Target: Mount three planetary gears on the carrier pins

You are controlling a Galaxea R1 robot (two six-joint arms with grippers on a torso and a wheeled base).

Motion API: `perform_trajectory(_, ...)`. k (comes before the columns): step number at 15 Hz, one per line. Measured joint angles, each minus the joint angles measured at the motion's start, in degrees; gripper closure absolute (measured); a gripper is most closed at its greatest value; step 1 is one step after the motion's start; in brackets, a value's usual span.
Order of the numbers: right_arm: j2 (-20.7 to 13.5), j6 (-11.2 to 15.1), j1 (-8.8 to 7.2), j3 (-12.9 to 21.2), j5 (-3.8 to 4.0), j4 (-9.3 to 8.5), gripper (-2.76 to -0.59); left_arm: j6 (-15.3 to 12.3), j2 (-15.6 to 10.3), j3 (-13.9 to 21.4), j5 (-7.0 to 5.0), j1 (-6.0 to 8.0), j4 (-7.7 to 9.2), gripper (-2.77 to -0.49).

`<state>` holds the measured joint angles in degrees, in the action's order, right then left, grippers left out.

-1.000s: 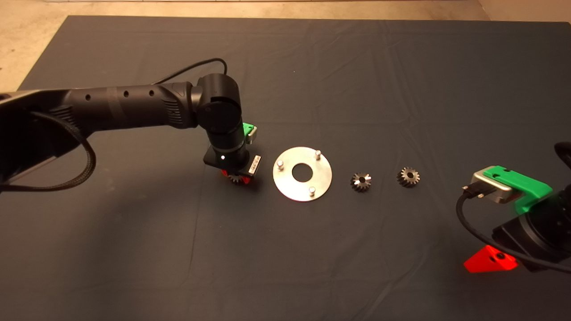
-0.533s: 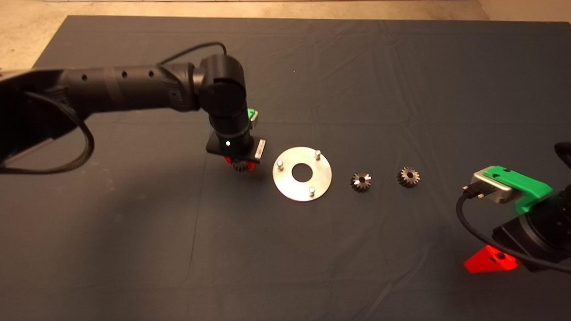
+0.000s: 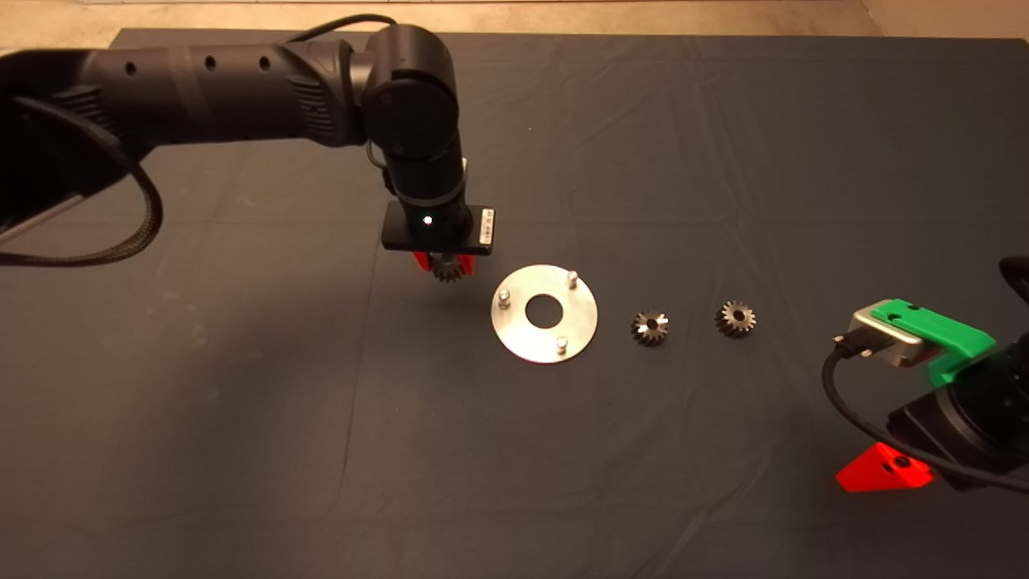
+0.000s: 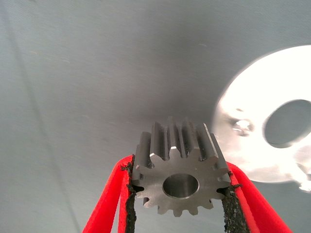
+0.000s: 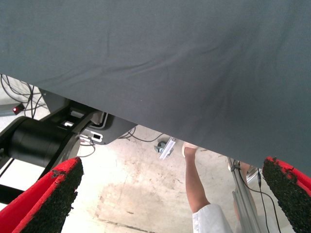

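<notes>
My left gripper (image 3: 440,266) is shut on a planetary gear (image 3: 447,271), held in the air just left of the shiny round disc (image 3: 518,334). Up close, that gear (image 4: 179,173) sits clamped between the red fingers (image 4: 112,194), bore facing the camera, with the disc (image 4: 252,121) beyond it. Three carrier pins (image 3: 504,298) (image 3: 571,279) (image 3: 562,346) stand bare around the disc's centre hole. Two more gears (image 3: 649,328) (image 3: 735,318) lie on the mat right of the disc. My right gripper (image 3: 883,470) is parked at the lower right edge, open (image 5: 170,199).
The dark mat (image 3: 241,402) covers the table; bare floor shows along its far edge. In the right wrist view, the mat's edge, machine parts, cables and a person's leg (image 5: 197,187) show on the floor beyond.
My left gripper has lifted the gear off the mat and carried it up and slightly right, toward the disc. The right arm, disc and the two lying gears have not moved.
</notes>
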<state>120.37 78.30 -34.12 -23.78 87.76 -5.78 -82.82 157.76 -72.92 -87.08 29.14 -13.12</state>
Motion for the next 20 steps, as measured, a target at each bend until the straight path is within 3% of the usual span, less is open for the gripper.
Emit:
perform_trajectory(8, 0.0, 0.0, 0.0, 0.0, -0.02, 0.0, -2.75, 0.81, 7.92, -7.77, 0.01, 0.13, 4.35, -0.93)
perform_trajectory(14, 0.09, 0.0, 0.0, 0.0, -0.02, 0.0, -2.75, 1.51, 8.8, -9.27, 0.0, 0.11, 6.15, -0.93)
perform_trajectory(20, 0.13, 0.0, 0.0, 0.0, -0.02, 0.0, -2.75, 1.64, 8.91, -8.7, 0.0, -0.37, 6.29, -0.93)
